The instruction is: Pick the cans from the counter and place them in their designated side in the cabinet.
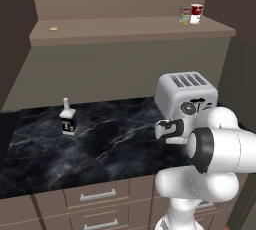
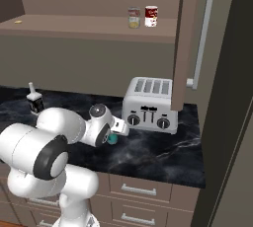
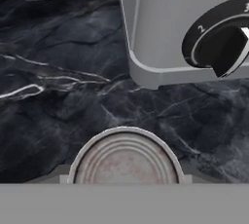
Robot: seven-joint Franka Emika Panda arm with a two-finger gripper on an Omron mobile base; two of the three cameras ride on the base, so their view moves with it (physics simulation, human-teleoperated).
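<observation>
A teal-blue can (image 2: 113,139) stands on the black marble counter (image 2: 163,159) just in front of the toaster. In the hand view its round metal lid (image 3: 125,162) sits between the two finger tips of my gripper (image 3: 125,178), which is shut on it. The arm's elbow hides this can in the left base view. The beige-yellow can (image 1: 185,16) (image 2: 134,17) stands upright on the brown cabinet's shelf board (image 1: 125,30) (image 2: 74,27) at its right end.
A red-and-white can (image 1: 196,13) (image 2: 151,16) stands right beside the beige one. The silver toaster (image 1: 186,96) (image 2: 150,106) (image 3: 194,23) is close behind my hand. A small bottle (image 1: 67,119) (image 2: 34,101) stands at the counter's left. The cabinet door (image 2: 195,38) hangs open on the right.
</observation>
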